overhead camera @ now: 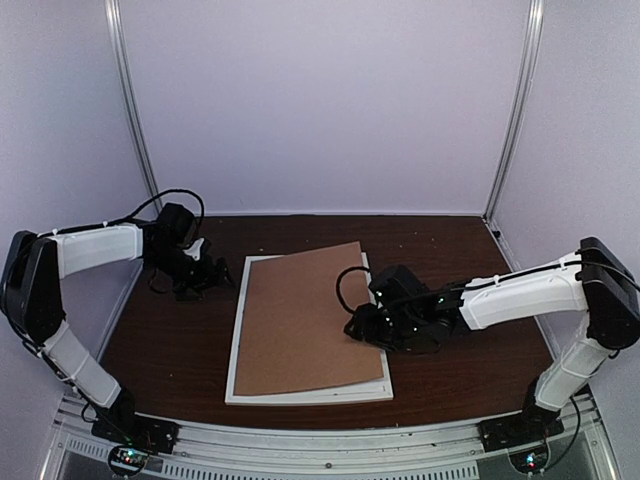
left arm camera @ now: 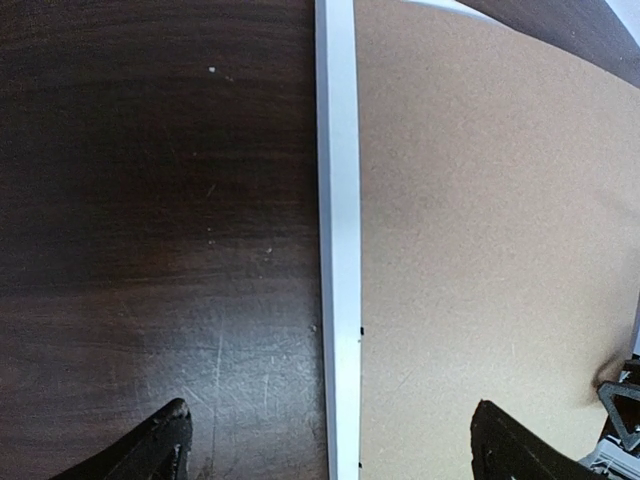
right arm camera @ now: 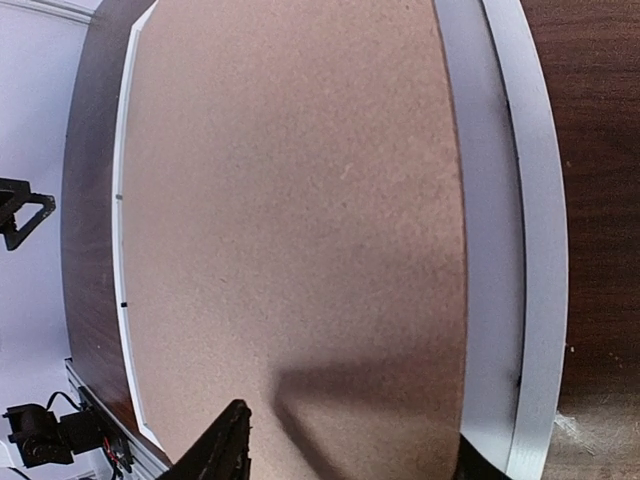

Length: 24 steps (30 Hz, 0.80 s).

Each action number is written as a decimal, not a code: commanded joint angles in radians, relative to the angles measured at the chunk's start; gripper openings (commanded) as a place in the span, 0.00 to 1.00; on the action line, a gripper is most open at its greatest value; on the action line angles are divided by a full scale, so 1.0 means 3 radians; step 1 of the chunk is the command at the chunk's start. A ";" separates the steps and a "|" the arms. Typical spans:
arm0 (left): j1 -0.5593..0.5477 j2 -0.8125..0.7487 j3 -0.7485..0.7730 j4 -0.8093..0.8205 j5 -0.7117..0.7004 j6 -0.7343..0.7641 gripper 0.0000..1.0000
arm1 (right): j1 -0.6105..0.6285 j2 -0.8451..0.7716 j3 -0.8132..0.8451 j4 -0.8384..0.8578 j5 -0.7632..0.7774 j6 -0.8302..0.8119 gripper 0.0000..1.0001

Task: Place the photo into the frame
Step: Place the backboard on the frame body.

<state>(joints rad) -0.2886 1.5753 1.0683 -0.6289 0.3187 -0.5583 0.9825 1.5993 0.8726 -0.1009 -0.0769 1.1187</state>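
Brown on white filling the middle of the top view, but starting at the left: finding the left gripper [overhead camera: 204,278] poised at centre left, just beside the upper left corner of the frame [overhead camera: 300,396]. Seeing its jaws spread wide in the left wrist view, one fingertip [left arm camera: 160,445] at lower left over the dark wooden table [left arm camera: 150,200] and the other at lower right over the backing board [left arm camera: 490,230], straddling the frame's left rim and gripping nothing.

Moving right: looking at the frame lying flat on the table and holding the plain brown board, sitting askew rather than seated square. Noting the board's upper right corner poking past the frame's top edge, its left side running close along the white rim, and a widening strip of rim showing at lower right. Not seeing the photo in any view; being unable to tell what is lying under the board.

Further right: finding the right gripper [overhead camera: 362,325] hovering over the board's right edge, jaws partly apart in the right wrist view, one dark finger [right arm camera: 225,450] at bottom left above the board, nothing clamped. Seeing a grey inner ledge between board and white rim there. Finding strips of dark table showing on both flanks of the frame and behind it, at upper centre.
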 commanded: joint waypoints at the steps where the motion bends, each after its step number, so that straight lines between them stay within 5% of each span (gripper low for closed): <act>1: 0.0021 0.0050 -0.0037 0.0130 0.0049 0.0054 0.98 | 0.0028 0.0052 0.0199 -0.0192 0.0110 -0.0137 0.55; 24: 0.0021 0.0157 -0.0058 0.0172 0.0095 0.0072 0.98 | 0.0018 0.0365 0.0500 -0.0911 0.0241 -0.0363 0.57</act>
<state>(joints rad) -0.2886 1.6127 1.0580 -0.6037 0.3359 -0.5510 0.9821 1.6989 0.9848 -0.3412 -0.0391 1.0340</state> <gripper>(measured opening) 0.976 0.570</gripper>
